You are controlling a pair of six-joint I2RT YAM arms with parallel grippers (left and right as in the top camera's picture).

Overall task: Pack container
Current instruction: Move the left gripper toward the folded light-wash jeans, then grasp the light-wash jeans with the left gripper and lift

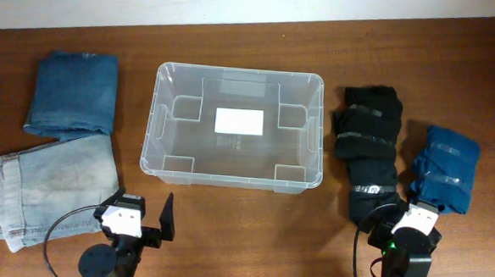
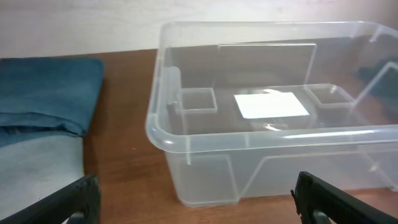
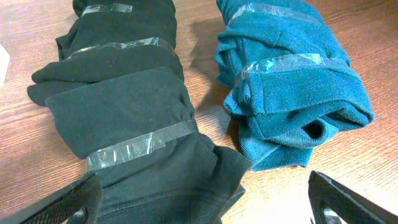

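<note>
Container [image 1: 179, 139] is sitting empty mid-tabletop [image 1: 236, 40]. Folded jeans [image 1: 72, 91] are lying to its left, taped black roll [image 1: 367, 153] and blue roll [image 1: 445, 166] to its right, likely so each arm is serving its own pile. Left tool [image 2: 199, 205] and right tool [image 3: 208, 205] are both hanging wide apart, gripping nothing.

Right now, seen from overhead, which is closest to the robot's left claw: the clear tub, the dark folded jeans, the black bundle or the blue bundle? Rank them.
1. container, just ahead of the left gripper.
2. dark folded jeans, back left.
3. black bundle, right of the container.
4. blue bundle, far right.
</note>
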